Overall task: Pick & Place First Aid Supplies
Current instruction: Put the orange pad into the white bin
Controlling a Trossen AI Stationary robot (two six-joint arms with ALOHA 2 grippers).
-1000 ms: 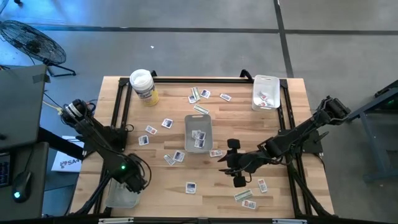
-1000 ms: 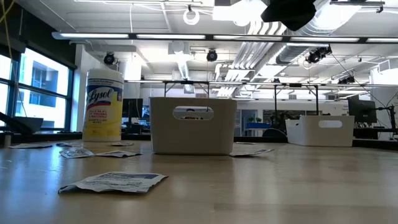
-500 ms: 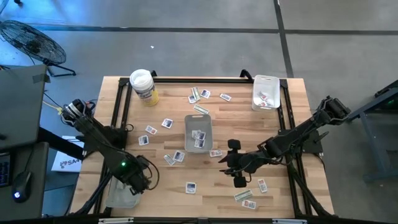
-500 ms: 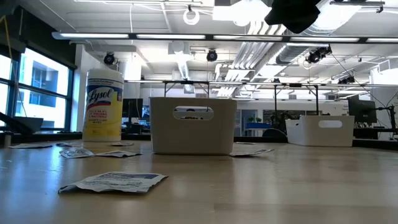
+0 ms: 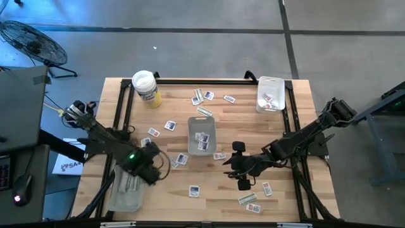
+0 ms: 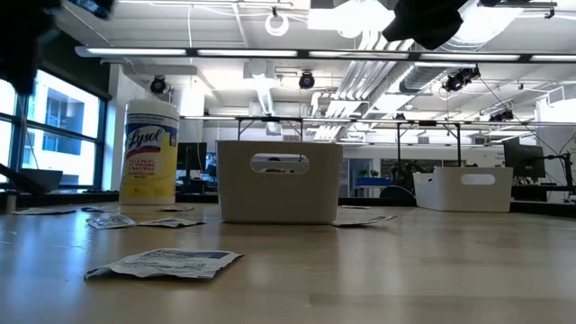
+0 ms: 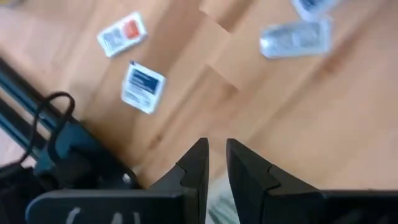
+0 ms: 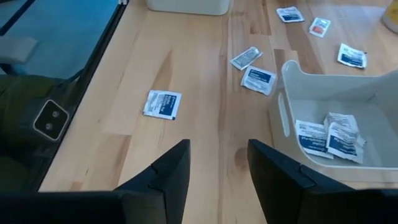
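The first aid packets [image 5: 169,125] lay scattered flat over the wooden worktop [image 5: 240,123]. A few were near the far edge [image 5: 209,96], several lay around the middle, and some lay at the near right [image 5: 251,201]. Other packets [image 8: 328,132] were already inside the middle tray [image 5: 202,134], and some more were in the tray at the far right corner [image 5: 270,94]. A third tray [image 5: 126,191] stood at the near left corner. A round tub with a yellow label [image 5: 146,88] stood at the far left.

The left tool [image 5: 152,166] was above the worktop, between the near left tray and the middle tray. Its fingers [image 7: 196,168] were almost together, with only a thin gap, and nothing was seen between them. Two packets [image 7: 143,87] lay on the wood beyond it.

The right tool [image 5: 239,166] hung above the worktop just right of the middle tray, near its front end. Its fingers [image 8: 171,174] stood partly open and held nothing. One packet [image 8: 162,103] lay on the bare wood ahead of it.
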